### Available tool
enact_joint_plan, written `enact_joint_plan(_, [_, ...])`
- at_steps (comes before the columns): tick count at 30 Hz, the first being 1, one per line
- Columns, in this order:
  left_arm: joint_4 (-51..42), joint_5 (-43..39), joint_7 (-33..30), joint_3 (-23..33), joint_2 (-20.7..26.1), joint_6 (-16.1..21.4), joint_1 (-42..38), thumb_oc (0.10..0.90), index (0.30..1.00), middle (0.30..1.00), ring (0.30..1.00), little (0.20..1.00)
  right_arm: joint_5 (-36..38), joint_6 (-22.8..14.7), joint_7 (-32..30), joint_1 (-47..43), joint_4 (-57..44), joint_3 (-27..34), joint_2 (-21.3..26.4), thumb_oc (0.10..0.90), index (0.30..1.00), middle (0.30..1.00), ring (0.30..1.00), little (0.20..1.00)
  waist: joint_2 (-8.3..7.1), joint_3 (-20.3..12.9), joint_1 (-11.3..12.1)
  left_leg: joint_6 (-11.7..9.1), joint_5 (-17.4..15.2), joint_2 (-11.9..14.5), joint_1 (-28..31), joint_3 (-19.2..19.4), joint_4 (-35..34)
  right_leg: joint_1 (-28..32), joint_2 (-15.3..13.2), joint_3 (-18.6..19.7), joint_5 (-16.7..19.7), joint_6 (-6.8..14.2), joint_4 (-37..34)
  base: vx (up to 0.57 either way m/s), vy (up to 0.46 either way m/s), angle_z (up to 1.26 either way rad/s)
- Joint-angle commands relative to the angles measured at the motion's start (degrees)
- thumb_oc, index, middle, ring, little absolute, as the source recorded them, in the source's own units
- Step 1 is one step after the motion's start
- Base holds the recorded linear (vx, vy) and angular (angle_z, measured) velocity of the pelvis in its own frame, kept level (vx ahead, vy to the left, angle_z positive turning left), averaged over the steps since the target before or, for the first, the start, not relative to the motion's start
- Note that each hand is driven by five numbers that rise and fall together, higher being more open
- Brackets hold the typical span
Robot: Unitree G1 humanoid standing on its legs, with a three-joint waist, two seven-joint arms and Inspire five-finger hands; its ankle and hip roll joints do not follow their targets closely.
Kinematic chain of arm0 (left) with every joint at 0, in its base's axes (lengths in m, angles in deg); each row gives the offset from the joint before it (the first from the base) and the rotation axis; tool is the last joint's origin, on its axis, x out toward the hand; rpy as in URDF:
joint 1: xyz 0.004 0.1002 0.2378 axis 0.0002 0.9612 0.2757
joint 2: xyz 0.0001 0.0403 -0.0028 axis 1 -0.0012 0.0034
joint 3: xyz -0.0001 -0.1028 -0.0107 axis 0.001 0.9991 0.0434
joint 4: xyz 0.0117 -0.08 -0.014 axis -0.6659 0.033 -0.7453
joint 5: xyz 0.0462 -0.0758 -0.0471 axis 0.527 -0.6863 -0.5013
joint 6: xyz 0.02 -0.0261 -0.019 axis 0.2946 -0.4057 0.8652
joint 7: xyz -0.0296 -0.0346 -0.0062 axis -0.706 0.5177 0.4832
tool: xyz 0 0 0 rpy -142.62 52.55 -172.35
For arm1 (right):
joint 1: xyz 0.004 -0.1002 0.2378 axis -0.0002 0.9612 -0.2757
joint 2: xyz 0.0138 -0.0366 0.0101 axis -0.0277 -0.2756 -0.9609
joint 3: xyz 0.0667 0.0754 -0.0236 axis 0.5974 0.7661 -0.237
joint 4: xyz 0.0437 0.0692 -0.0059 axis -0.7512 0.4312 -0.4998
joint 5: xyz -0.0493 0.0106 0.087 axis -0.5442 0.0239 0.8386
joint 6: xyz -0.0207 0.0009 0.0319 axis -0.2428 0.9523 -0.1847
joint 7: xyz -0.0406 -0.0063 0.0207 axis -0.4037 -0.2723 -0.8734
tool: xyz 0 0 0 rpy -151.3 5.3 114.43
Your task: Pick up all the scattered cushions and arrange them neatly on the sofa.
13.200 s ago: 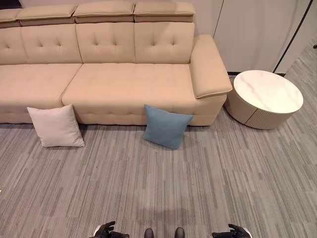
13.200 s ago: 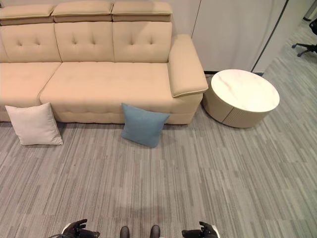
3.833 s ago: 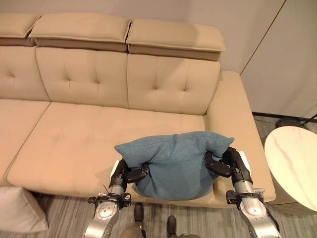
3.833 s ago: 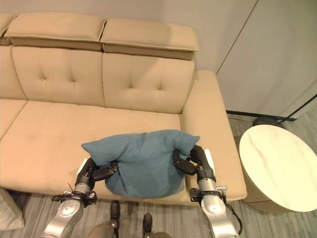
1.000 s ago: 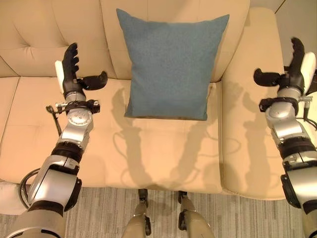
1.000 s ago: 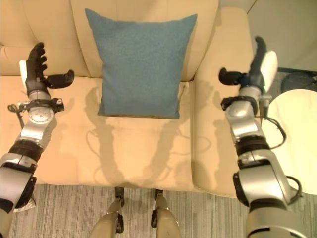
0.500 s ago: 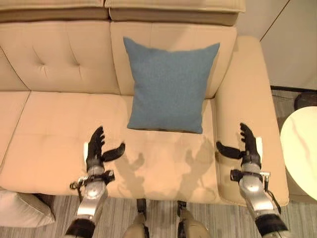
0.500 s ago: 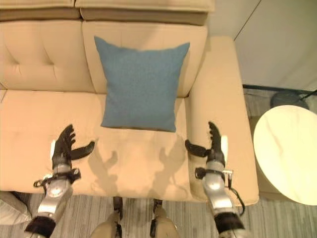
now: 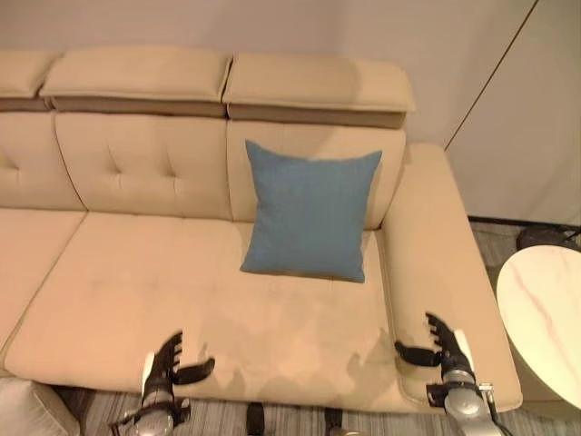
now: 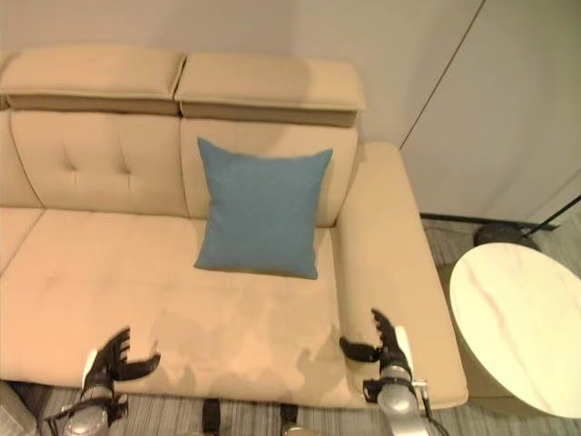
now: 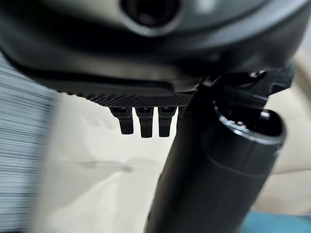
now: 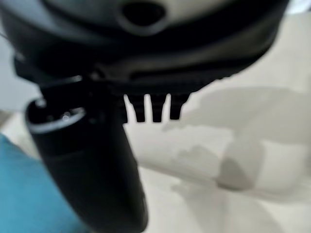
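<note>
Sofa: the beige sofa (image 9: 182, 291) carries one cushion; I judge the task about half done.
Side table: a round white table (image 10: 517, 313) stands beside the sofa's right armrest, nothing on it.
Blue cushion: the blue cushion (image 9: 310, 211) stands upright on the sofa seat, leaning on the backrest just beside the right armrest; placed, needs no more.
Pale cushion: a corner of a pale cushion (image 9: 32, 411) lies on the floor at the sofa's front left edge, not yet picked up.
Left hand: the left hand (image 9: 162, 372) hovers at the sofa's front edge, fingers spread wide, holding nothing.
Right hand: the right hand (image 9: 443, 347) hovers over the sofa's right armrest front, fingers wide, holding nothing.
</note>
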Motion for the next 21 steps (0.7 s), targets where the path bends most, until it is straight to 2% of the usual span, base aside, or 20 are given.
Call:
enact_joint_plan(1, [6.24, 3.93, 0.24, 0.03, 1.53, 2.15, -4.26, 0.8, 0.9, 0.9, 0.9, 0.9, -2.39, -2.22, -0.18, -2.97, 3.18, 0.17, 1.04, 0.8, 0.9, 0.9, 0.9, 0.9, -1.7, -1.38, 1.07, -1.1, -5.08, -1.68, 1.76, 1.15, 0.36, 4.49, -0.6, -1.73, -6.27, 3.74, 0.79, 0.02, 0.04, -0.03])
enact_joint_plan(8, [17.12, 7.17, 0.55, -0.82, 0.64, 1.17, -5.45, 0.8, 0.9, 0.9, 0.9, 0.9, -1.91, -1.43, -0.07, -3.51, 12.08, -1.11, -0.79, 0.8, 0.9, 0.9, 0.9, 0.9, -1.91, -1.8, 1.15, -0.73, -6.08, -2.15, 3.86, 1.12, 0.36, 6.5, -1.17, -1.67, -6.39, 3.95, 0.79, 0.02, 0.06, 0.0])
enact_joint_plan(14, [18.05, 7.36, 0.57, -1.14, 0.82, 0.91, -6.18, 0.8, 0.9, 0.9, 0.9, 0.9, -0.58, -0.86, -0.42, -3.97, 14.84, -0.69, -1.79, 0.8, 0.9, 0.9, 0.9, 0.9, -2.23, -0.71, 1.46, 0.11, -6.29, -3.01, 3.55, 0.66, 0.36, 5.88, -1.95, -1.55, -5.72, 4.29, 1.94, -0.04, 0.083, 0.0])
enact_joint_plan(16, [17.72, 6.56, 0.1, -0.93, 1.2, 0.84, -6.42, 0.8, 0.9, 0.9, 0.9, 0.9, -0.4, -0.42, -0.64, -4.64, 14.89, -1.08, -2.15, 0.8, 0.9, 0.9, 0.9, 0.9, -2.1, 1.79, 1.85, 1.27, -6.05, -3.08, 3.56, 0.62, 0.36, 2.04, -2.33, -0.45, -6.34, 4.56, 9.2, -0.18, 0.076, -0.05])
enact_joint_plan(17, [17.72, 6.55, 0.1, -0.93, 1.2, 0.84, -6.44, 0.8, 0.9, 0.9, 0.9, 0.9, -0.4, -0.42, -0.64, -4.66, 14.89, -1.07, -2.16, 0.8, 0.9, 0.9, 0.9, 0.9, -2.12, 1.81, 1.9, 1.28, -6.05, -3.1, 3.56, 0.67, 0.36, 1.94, -2.36, -0.38, -6.42, 4.56, 9.36, -0.16, 0.033, -0.19])
enact_joint_plan(21, [16.11, 5.83, -0.64, -2.05, 2.35, 0.85, -8.81, 0.8, 0.9, 0.9, 0.9, 0.9, 0.54, -0.35, -0.83, -5.71, 16.22, -1.73, -2.81, 0.8, 0.9, 0.9, 0.9, 0.9, -2.08, 3.82, 1.69, 2.31, -4.52, -2.82, 0.6, -1.02, 2.61, 0.29, 0.9, 4.83, -10.38, 3.84, 19.1, -0.2, 0.0, -0.06])
